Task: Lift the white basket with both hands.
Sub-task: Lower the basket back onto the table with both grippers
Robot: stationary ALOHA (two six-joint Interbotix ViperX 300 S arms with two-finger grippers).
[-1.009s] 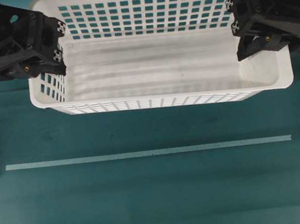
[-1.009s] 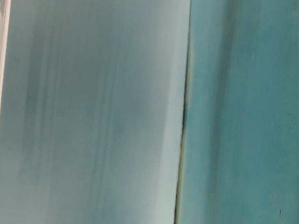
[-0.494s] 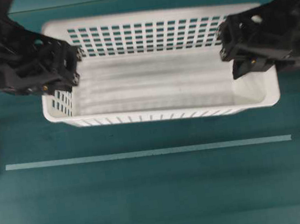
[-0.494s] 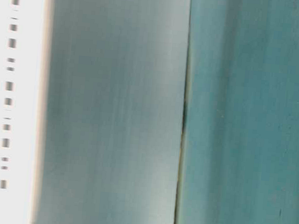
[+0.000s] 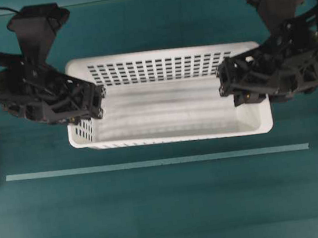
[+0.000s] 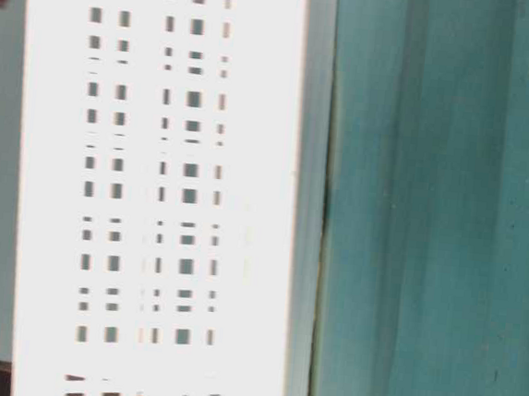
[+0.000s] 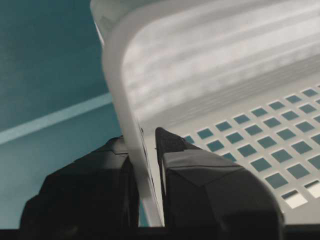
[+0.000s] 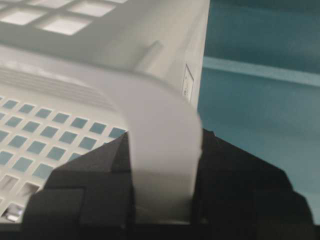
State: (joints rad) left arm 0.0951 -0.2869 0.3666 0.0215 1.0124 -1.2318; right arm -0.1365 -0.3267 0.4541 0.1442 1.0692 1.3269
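Dropped and shrunk in the overhead view since a second ago: white basket [image 5: 167, 103], earlier filling the top of the frame with its near rim low over the desk, now smaller and lower in the frame, both arms folded in with it. Swung into full sight too: camera housings atop each arm, cut off by the frame edge before. At table level, a thin white sliver at the left edge a second ago, now a broad pierced white wall [image 6: 159, 189] covering the left half of that view.

Nearest in the overhead view: bare teal desk [image 5: 171, 211], then a pale tape strip [image 5: 158, 163] running left to right, unchanged in place. Just beyond the strip, near long wall of the basket, close to the tape but apart from it.

Farther back, at the basket's left short wall: left tool [image 5: 89, 102], clamped on the rim. Confirmed from the left wrist: one black finger [image 7: 210, 195] inside the basket, the other outside, white rim [image 7: 132, 145] pinched between them.

At the right short wall: right tool [image 5: 230, 83], likewise closed on the rim. From the right wrist: rolled white rim [image 8: 162, 150] caught between two black fingers [image 8: 235, 185], pierced wall on the left, teal desk to the right.

Farthest: far long wall with rows of small holes, then black camera housings [image 5: 38, 23] and cables near the top corners.
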